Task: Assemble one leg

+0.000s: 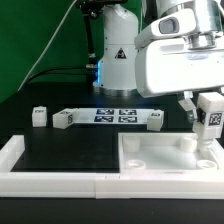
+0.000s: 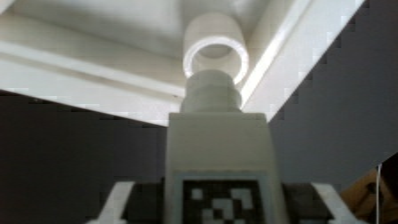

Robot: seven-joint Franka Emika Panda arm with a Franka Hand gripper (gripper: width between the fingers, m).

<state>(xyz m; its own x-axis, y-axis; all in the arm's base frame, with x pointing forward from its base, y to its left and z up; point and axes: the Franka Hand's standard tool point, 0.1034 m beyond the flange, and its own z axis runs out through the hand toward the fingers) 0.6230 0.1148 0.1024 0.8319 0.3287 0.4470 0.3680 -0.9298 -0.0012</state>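
Note:
My gripper (image 1: pixel 208 118) is shut on a leg (image 1: pixel 209 117), a small white peg with a black-and-white marker on its side. I hold it upright over the near right corner of the large white square panel (image 1: pixel 165 155). In the wrist view the leg (image 2: pixel 221 150) runs from between my jaws toward a round corner hole (image 2: pixel 217 52) in the panel, and its threaded tip is at or in the hole. Three more legs stand on the table: one at the far left (image 1: pixel 39 117), one beside it (image 1: pixel 62 119), one right of the middle (image 1: pixel 156 120).
The marker board (image 1: pixel 110 116) lies behind the panel between the loose legs. A white raised rim (image 1: pixel 50 182) runs along the front and left of the black table. The robot base (image 1: pixel 118 55) stands at the back.

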